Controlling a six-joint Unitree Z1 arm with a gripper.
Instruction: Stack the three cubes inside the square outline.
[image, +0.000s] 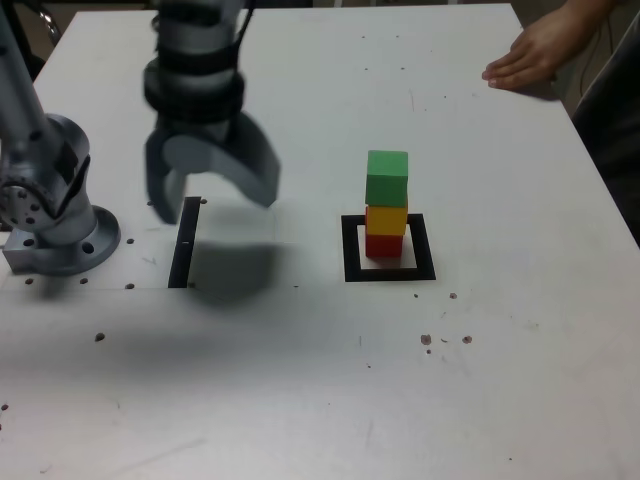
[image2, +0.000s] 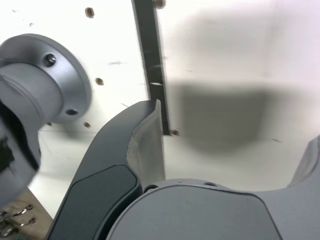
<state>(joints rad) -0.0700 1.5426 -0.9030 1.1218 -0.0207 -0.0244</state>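
Observation:
Three cubes stand stacked in the exterior view: the green cube (image: 387, 178) on top, the yellow cube (image: 386, 219) in the middle and the red cube (image: 383, 245) at the bottom. The stack rests inside the square outline (image: 350, 250) on the white table. My gripper (image: 213, 205) hangs well to the exterior view's left of the stack, above the table, open with nothing between its fingers. In the wrist view my gripper (image2: 232, 132) shows wide-spread jaws over bare table, and no cube appears there.
A thin black strip (image: 184, 243) lies on the table under my gripper, also seen as the strip (image2: 150, 55) in the wrist view. The arm's round base (image: 60, 220) stands at the exterior view's left. A person's hand (image: 530, 55) rests on the table's far right edge.

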